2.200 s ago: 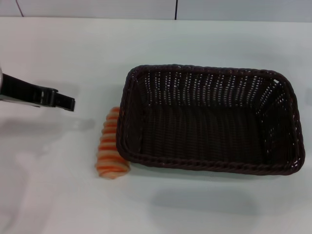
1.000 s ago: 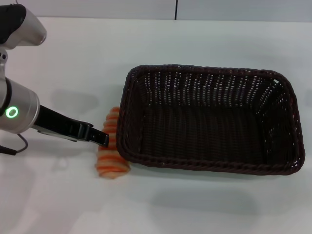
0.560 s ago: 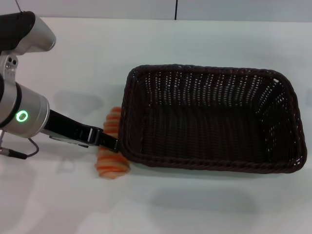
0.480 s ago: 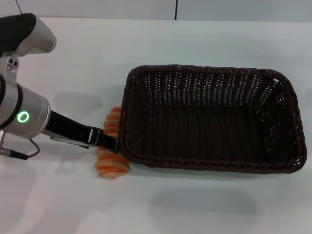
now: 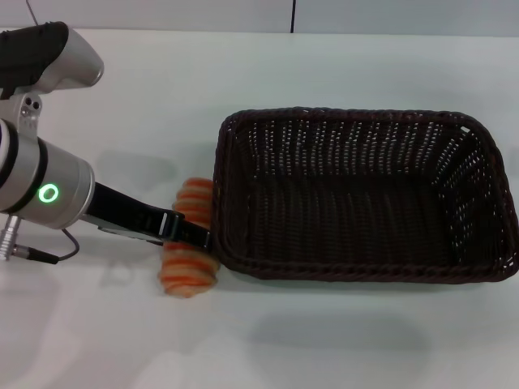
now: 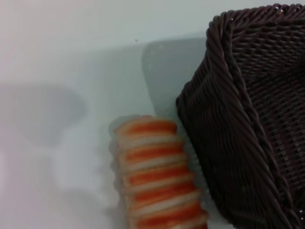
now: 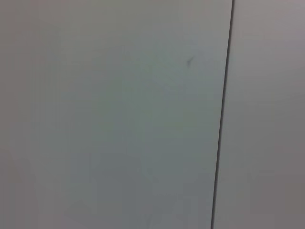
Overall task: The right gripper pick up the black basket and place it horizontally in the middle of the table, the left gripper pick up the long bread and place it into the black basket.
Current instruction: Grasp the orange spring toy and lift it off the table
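Observation:
The black basket [image 5: 340, 269] lies lengthwise on the white table [image 5: 146, 89], right of the middle, and holds nothing. The long bread [image 5: 188, 271], striped orange and cream, lies on the table against the basket's near left corner. My left gripper [image 5: 195, 236], on the arm with the green ring, reaches in from the left across the top of the bread, and its tip meets the basket's corner. The left wrist view shows the bread [image 6: 157, 171] beside the basket's wall [image 6: 248, 119], without my fingers. My right gripper is out of view.
The left arm's silver body [image 5: 40, 190] and a thin cable [image 5: 49, 255] fill the table's left edge. The right wrist view shows only a plain pale surface with a dark seam [image 7: 221, 119]. The table's back edge runs along the top of the head view.
My left arm has reached further right, from left of the bread to across it. The basket has slid a little to the right and turned slightly. The bread stays in place.

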Available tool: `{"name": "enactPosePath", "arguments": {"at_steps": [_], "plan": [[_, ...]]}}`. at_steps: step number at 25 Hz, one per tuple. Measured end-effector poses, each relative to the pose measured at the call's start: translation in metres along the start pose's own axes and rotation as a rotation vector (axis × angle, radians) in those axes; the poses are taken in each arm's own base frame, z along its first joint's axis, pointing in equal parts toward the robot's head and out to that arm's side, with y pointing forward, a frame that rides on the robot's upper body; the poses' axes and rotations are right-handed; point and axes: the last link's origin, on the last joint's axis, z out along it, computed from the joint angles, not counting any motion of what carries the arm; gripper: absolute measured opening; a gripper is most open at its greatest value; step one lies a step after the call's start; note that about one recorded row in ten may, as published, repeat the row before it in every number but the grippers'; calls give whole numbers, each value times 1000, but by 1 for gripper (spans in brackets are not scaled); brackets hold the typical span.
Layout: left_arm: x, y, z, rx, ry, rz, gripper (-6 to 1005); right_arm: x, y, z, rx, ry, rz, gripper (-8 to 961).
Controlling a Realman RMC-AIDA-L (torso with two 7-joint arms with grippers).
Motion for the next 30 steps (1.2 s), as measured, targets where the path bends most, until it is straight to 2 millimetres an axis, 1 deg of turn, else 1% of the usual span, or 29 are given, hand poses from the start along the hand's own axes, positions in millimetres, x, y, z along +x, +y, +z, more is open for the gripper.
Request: {"name": "enactPosePath", "arguments": {"at_steps": [6, 8, 12, 26, 30], "plan": [[-1, -5, -1, 8, 9, -9, 781, -1, 0, 0, 0, -3, 3, 390], [-5, -12, 1, 22, -5, -15, 780, -1, 1, 0, 0, -2, 5, 390], [-7, -16, 4, 23, -16, -21, 779, -1, 2, -1, -1, -1, 6, 390], [-6, -14, 8, 10, -4, -15, 776, -1, 3, -1, -1, -1, 8, 390], [-6, -15, 13, -7, -4, -24, 775, -1, 3, -1, 0, -3, 8, 390]]}}
